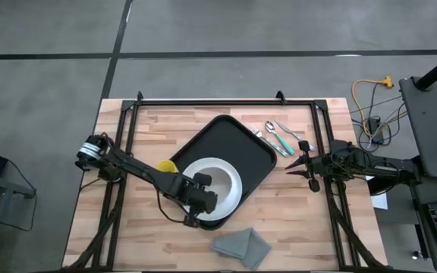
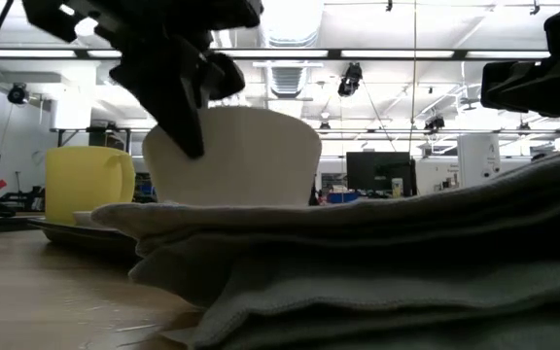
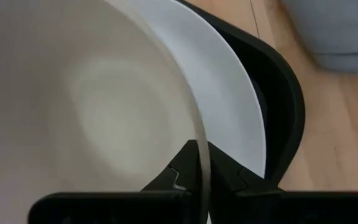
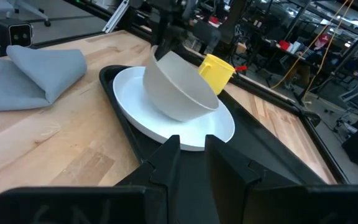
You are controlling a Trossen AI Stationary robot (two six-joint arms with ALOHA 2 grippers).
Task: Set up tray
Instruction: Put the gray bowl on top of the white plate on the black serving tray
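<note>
I have the left gripper (image 1: pixel 201 196) clenched on the bowl's (image 4: pixel 178 87) rim, tilted over the plate (image 1: pixel 234 191) at the near end of the tray (image 1: pixel 237 148) mid-table; next I'd level, lower and release it.

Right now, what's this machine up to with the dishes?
It is laying out a meal tray. The left gripper is pinching the rim of a white bowl, holding it tilted over the white plate that sits on the black tray. A yellow mug stands on the tray beside the plate. The right gripper waits at the tray's right edge, near the cutlery. A folded grey cloth lies on the table.
</note>
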